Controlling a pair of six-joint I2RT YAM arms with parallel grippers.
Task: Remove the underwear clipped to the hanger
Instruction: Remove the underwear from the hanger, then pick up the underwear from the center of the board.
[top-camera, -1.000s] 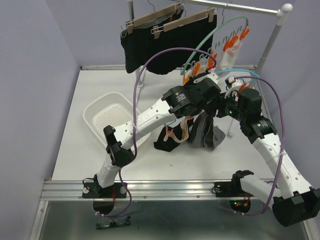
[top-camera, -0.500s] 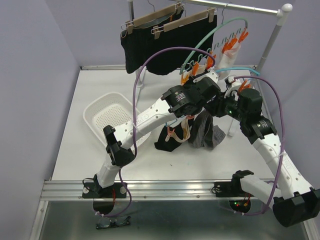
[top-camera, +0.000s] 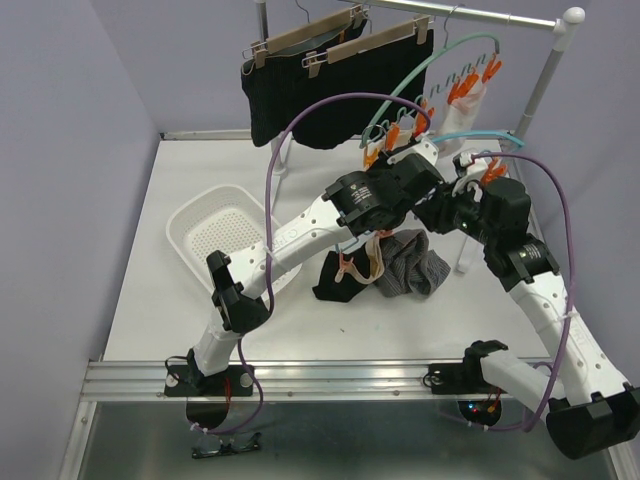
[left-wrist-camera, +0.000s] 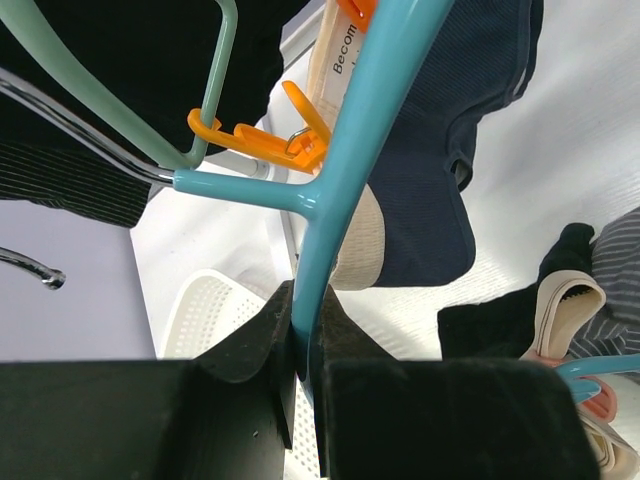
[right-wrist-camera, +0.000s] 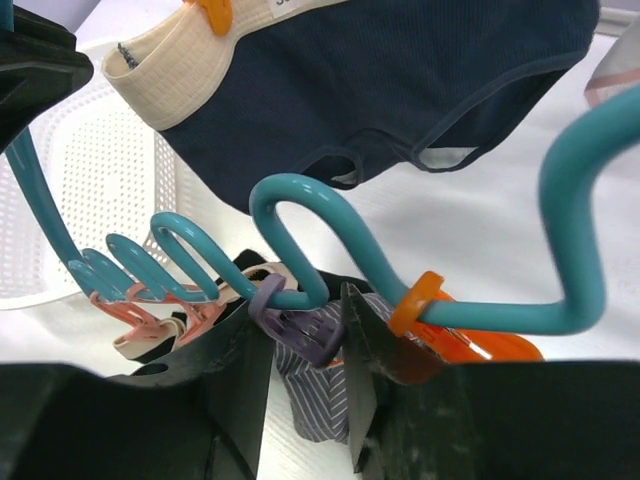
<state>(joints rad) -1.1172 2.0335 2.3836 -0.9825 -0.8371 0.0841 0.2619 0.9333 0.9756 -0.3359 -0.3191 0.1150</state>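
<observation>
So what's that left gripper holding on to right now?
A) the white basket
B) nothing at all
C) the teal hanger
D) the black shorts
C: in the left wrist view the left gripper is closed tight on the bar of the teal hanger.

Two black shorts (top-camera: 300, 100) clipped on hangers under rail (top-camera: 470, 15), top centre. On surface (top-camera: 160, 300), white basket (top-camera: 215, 232) left of centre. Right of centre, left arm (top-camera: 300, 225) and right arm (top-camera: 545, 300) converge at teal hanger (top-camera: 478, 137). Just below, grey-striped piece (top-camera: 412, 268) beside dark piece (top-camera: 328, 285), the first on surface, the second clipped to teal hanger.
</observation>
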